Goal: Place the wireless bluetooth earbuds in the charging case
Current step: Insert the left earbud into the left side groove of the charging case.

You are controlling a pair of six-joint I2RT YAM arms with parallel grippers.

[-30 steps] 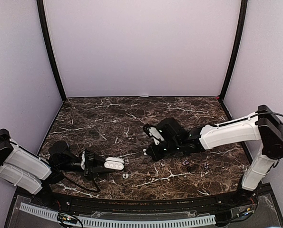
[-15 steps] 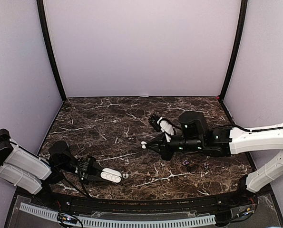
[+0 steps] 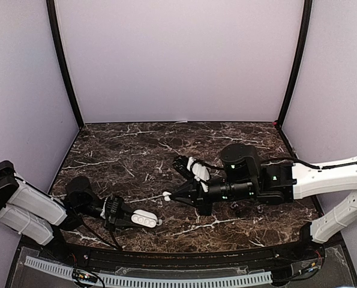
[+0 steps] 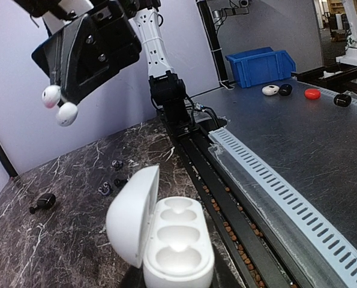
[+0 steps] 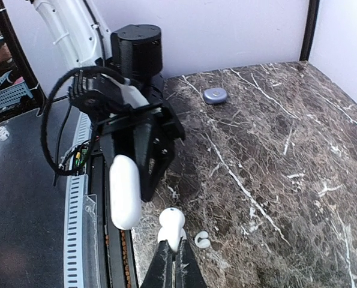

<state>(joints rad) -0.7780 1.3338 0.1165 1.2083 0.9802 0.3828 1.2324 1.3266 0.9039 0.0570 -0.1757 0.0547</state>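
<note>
The white charging case (image 4: 179,241) is held in my left gripper (image 3: 129,218) low over the table's near left, its lid (image 4: 130,217) swung open and its moulded wells empty. In the top view the case (image 3: 144,219) points right. My right gripper (image 5: 173,257) is shut on a white earbud (image 5: 173,222), which hangs just right of the case (image 5: 125,191) and above it. From the left wrist view that earbud (image 4: 58,105) shows at the upper left, above the case. Dark earbuds (image 3: 238,210) lie on the marble under the right arm.
A small white ear-hook piece (image 5: 201,240) lies on the marble beside the case, also seen in the top view (image 3: 158,222). A purple case (image 5: 215,95) sits far off on the table. A dark earbud (image 4: 43,202) and small dark bits (image 4: 105,188) lie beyond the case.
The right gripper has reached left and higher with the white earbud, now close to the case. The left gripper lowered the case toward the near edge.
</note>
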